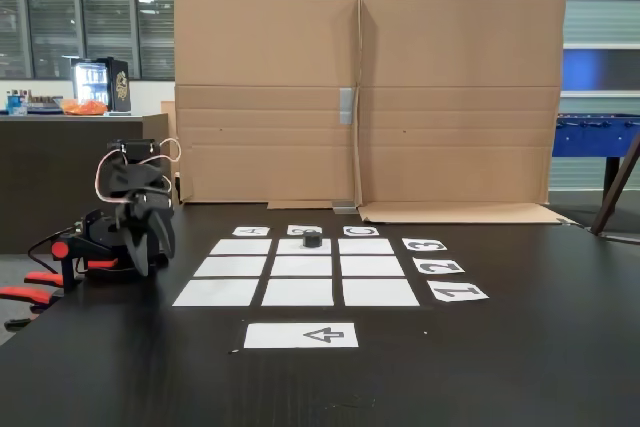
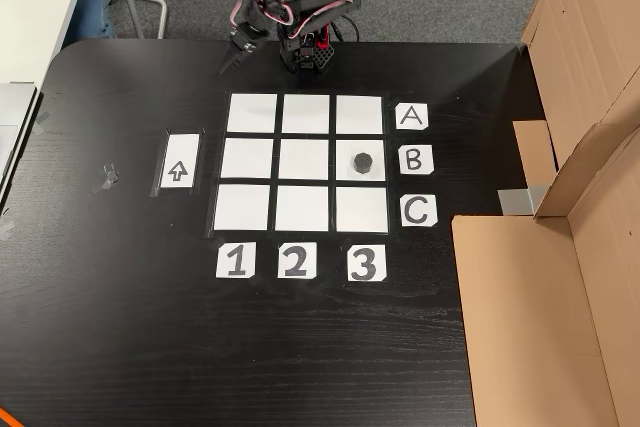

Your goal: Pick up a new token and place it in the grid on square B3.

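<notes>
Arm (image 1: 130, 222): small desktop unit, body almost wholly black plastic, links chunky and angular with rounded motor housings. Red accents near the base (image 1: 62, 248) in a fixed view, and a red patch low on the base block (image 2: 318, 47) in a fixed view from above. Thin cable loops, whitish-pink, arch over the upper links (image 1: 165, 152) and trail along the forearm (image 2: 262, 9). Dark lead loops behind the base, off the table's edge. Pincer (image 2: 236, 51): black, tapering to narrow pointed fingers; jaw state not readable at this size. No legible markings or screws discernible.
</notes>
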Tool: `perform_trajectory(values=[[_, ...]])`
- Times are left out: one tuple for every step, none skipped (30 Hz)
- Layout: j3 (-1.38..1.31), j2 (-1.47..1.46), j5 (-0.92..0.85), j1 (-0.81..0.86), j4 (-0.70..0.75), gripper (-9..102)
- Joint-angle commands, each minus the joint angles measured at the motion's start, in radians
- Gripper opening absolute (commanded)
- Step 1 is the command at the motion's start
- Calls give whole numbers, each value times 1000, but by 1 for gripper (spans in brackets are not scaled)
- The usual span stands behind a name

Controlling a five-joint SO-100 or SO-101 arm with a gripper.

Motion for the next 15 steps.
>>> perform_trajectory(values=[[11,95,-5,-12,52,30],[9,94,-5,-11,52,30],[9,94,-5,-11,54,30],[11,94,-5,-9,55,30],[11,94,-3,-8,57,30],[12,94,-3,-8,58,30],[14,94,-2,-8,58,30],[15,94,-2,-8,58,29],[18,95,11,-8,57,29],[25,95,51,-8,44,29],[28,95,66,-8,38,29],[32,95,84,-8,35,28],[32,95,101,-8,34,27],[32,95,104,-8,31,26],[32,95,103,-9,31,23]])
